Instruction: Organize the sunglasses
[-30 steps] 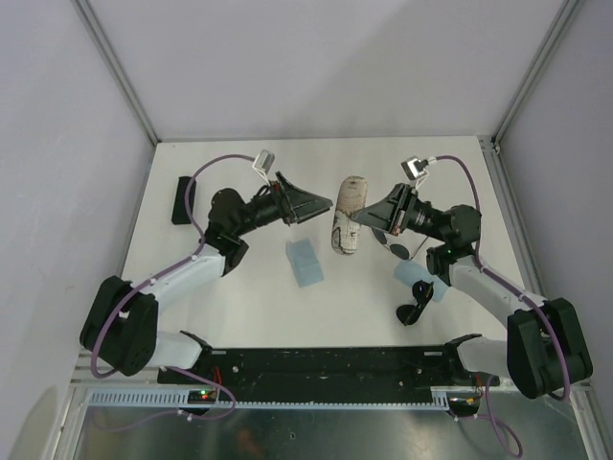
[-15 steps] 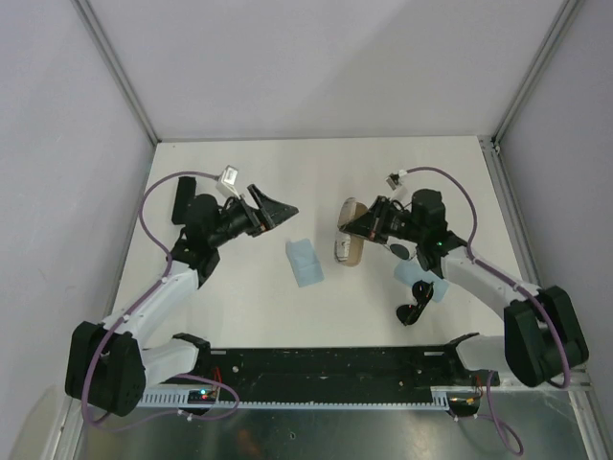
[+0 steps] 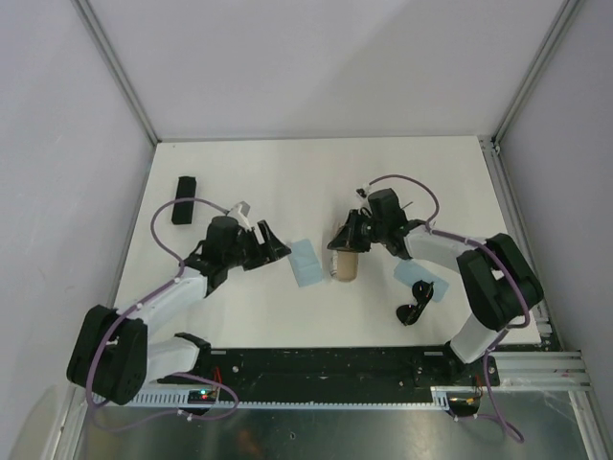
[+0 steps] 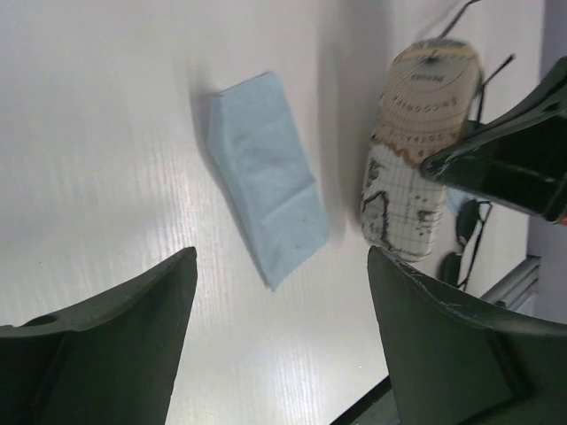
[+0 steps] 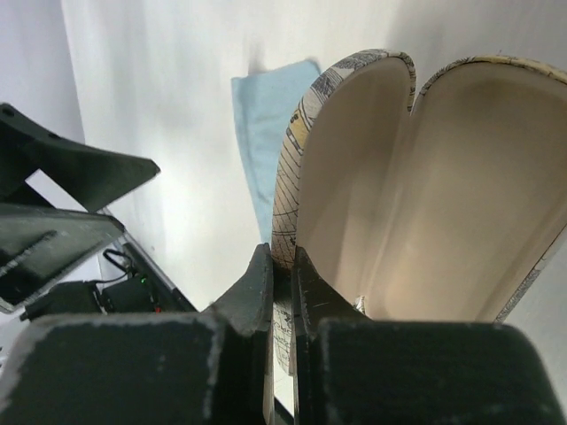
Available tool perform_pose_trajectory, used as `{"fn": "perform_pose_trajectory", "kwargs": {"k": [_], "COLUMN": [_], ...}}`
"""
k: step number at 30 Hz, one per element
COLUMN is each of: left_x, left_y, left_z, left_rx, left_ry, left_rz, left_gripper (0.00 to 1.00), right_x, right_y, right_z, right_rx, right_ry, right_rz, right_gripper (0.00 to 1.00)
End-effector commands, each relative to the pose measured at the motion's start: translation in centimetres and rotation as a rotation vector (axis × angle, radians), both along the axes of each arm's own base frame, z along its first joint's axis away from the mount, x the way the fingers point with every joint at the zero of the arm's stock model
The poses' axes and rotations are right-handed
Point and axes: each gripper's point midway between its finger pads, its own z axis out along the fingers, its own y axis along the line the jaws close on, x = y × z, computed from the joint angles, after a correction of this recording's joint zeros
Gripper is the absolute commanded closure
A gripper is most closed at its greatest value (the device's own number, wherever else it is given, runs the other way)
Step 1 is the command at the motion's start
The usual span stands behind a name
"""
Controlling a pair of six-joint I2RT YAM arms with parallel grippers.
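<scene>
Sunglasses (image 3: pixel 413 310): one black pair lies near right on the table (image 3: pixel 249 172), outside any case, just beside a blue cloth (image 3: pixel 422 281). Can't find the second pair, possibly under the right arm (image 3: pixel 479 264). Right gripper (image 5: pixel 282 266) pinches the beige case (image 5: pixel 443 177) by its rim, presumably keeping it open for loading. Left gripper (image 4: pixel 282 266) is spread and empty over the other cloth (image 4: pixel 266 195).

White table (image 3: pixel 287 172): folded light-blue cloth (image 3: pixel 305 261) between left pincer (image 3: pixel 276 245) and right pincer (image 3: pixel 340 241); beige patterned oval case (image 3: pixel 346 265) at the right's tips; black oblong case (image 3: pixel 182 199) well behind the left; chunky black-framed sunglasses (image 3: pixel 414 309) in front of the right.
</scene>
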Motion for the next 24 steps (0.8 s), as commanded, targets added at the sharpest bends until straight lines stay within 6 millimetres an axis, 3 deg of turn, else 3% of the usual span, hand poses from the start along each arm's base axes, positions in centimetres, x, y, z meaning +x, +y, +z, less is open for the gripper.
{"fn": "perform_pose_trajectory", "kwargs": {"k": [1,6,13,19,24], "left_x": [1.3,2.6,4.1,5.2,6.5], "left_y": [0.5,0.4,0.2,-0.6,-1.2], "left_z": [-1.4,-2.0,-3.2,-4.1,-4.5], "left_rx": [0.099,0.136,0.170,0.173,0.177], "left_ry": [-0.015,-0.008,0.001,0.023,0.029], "left_rz": [0.025,0.033,0.025,0.001,-0.010], "left_gripper": [0.20,0.25,0.33,0.37,0.41], "right_x": [2.8,5.2,10.2,13.1,11.7], "right_y": [0.7,0.7,0.5,-0.2,-0.7], "right_z": [0.9,-0.1,-1.2,-0.8,1.3], "right_rx": [-0.043,-0.110,-0.090,-0.096,-0.184], "right_ry": [-0.075,-0.065,-0.060,-0.052,-0.108], "right_rz": [-0.009,-0.022,-0.032,-0.033,0.000], "right_gripper": [1.00,1.00,0.96,0.64,0.54]}}
